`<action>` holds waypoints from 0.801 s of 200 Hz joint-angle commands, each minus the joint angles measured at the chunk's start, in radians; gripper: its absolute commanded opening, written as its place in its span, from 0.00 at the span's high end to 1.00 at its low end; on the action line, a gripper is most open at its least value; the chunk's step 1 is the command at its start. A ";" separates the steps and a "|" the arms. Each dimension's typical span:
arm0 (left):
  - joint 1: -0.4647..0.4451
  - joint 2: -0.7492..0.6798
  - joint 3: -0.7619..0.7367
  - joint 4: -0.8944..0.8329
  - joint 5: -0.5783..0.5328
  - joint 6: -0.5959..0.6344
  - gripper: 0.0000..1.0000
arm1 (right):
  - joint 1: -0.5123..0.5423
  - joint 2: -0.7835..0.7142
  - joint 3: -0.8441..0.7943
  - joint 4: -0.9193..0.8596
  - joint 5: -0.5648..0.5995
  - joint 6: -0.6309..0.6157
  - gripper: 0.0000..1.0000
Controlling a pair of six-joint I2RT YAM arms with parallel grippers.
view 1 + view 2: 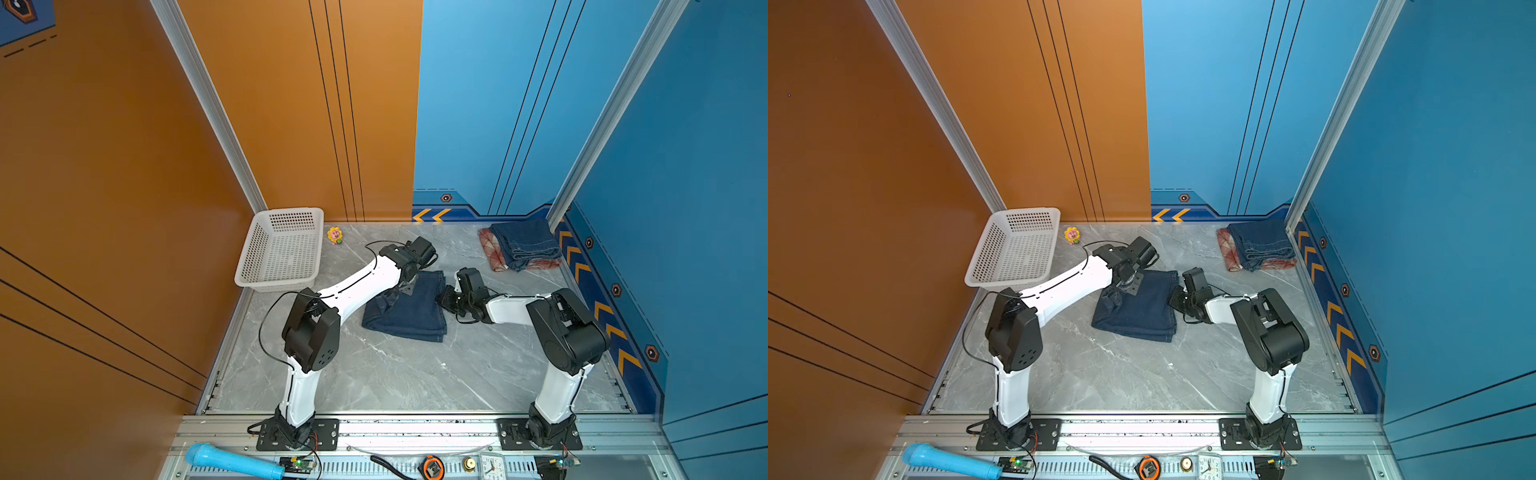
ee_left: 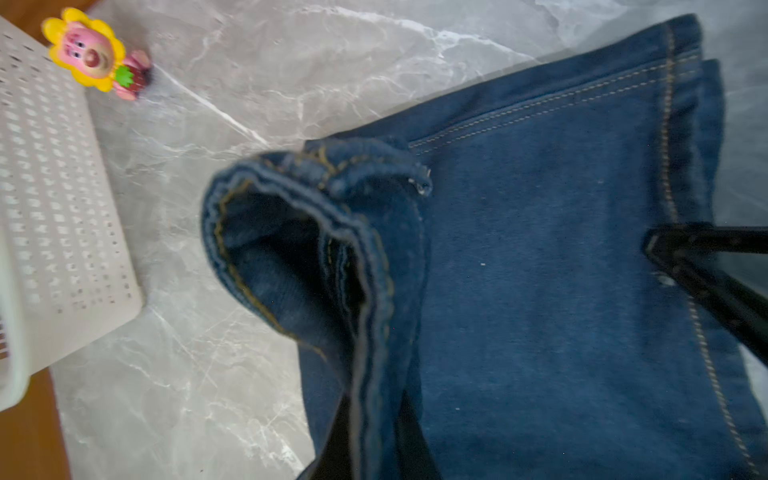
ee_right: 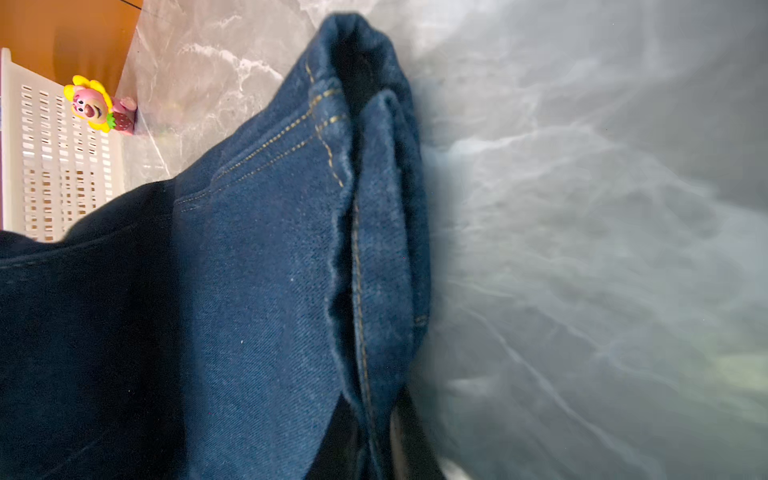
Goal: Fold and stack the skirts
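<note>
Nearest the top camera, the front rail (image 1: 415, 428) carries a light-blue microphone (image 1: 232, 461), an orange tape measure (image 1: 433, 467) and a small clock (image 1: 492, 466). Beyond the rail, the grey marble-pattern tabletop (image 1: 395, 374) holds all three skirts. Item 1, the centre denim skirt (image 1: 411, 316), lies folded near the middle of the tabletop, between the two arms. The left claw (image 1: 399, 292) is clamped on the far left corner of this skirt. The cloth there is drawn up off the surface into a bunch, and the left wrist view shows a stitched hem rising into the closed fingers. The right claw (image 1: 441, 298) sits at the right edge of the same skirt, low to the tabletop. The right wrist view shows the doubled hem running in between its fingers, which are still slightly open. Item 2, the second denim skirt (image 1: 525, 243), lies folded in the far right corner, on top of item 3, the plaid skirt (image 1: 493, 255). The plaid skirt's red and cream edge shows along the left and near sides of the stack. A white perforated basket (image 1: 255, 253) stands at the far left corner, well apart from the stack, and a small flower-faced toy (image 1: 335, 235) stands just beside its right wall.
</note>
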 commanded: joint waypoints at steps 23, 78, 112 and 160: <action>-0.004 0.084 0.079 -0.009 0.182 -0.068 1.00 | 0.009 0.033 -0.002 0.008 0.012 0.035 0.81; 0.017 0.140 0.097 0.091 0.382 -0.186 1.00 | -0.010 0.030 -0.035 0.050 -0.017 0.047 0.62; 0.034 0.126 0.115 0.138 0.472 -0.215 0.42 | -0.027 0.010 -0.068 0.059 -0.037 0.043 0.41; 0.071 -0.020 0.030 0.274 0.584 -0.233 0.16 | -0.074 -0.050 -0.117 0.060 -0.038 0.044 0.34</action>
